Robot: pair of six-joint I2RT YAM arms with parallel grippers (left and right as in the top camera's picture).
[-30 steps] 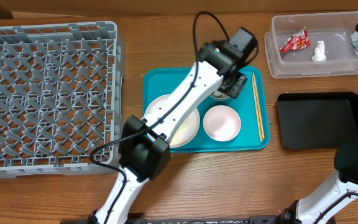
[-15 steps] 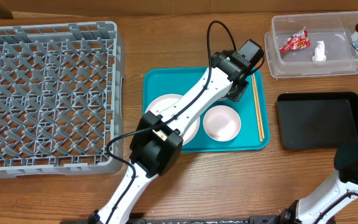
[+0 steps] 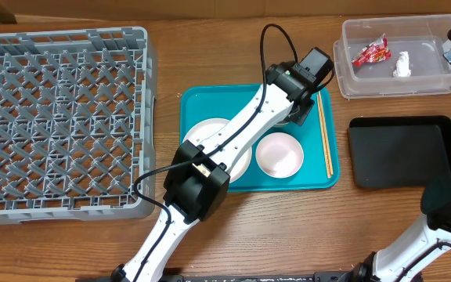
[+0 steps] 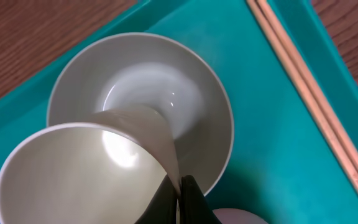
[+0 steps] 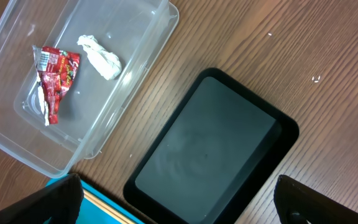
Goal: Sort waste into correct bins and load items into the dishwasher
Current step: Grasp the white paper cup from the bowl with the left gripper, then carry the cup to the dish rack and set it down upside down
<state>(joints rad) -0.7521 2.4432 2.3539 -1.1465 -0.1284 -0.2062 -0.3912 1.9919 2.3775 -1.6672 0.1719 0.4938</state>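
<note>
Two grippers: my left gripper (image 4: 179, 196) pinches the rim of the small white cup (image 4: 86, 168), pale grey round bowl (image 4: 197, 87) right beneath it; my right gripper (image 5: 179, 202) is spread wide above the shallow black rectangular tray (image 5: 210, 149).

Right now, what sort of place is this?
Probably a tabletop dish-clearing test bench: a grey dish rack, a teal tray with a white dish and a clear waste tub on a wooden table.
</note>
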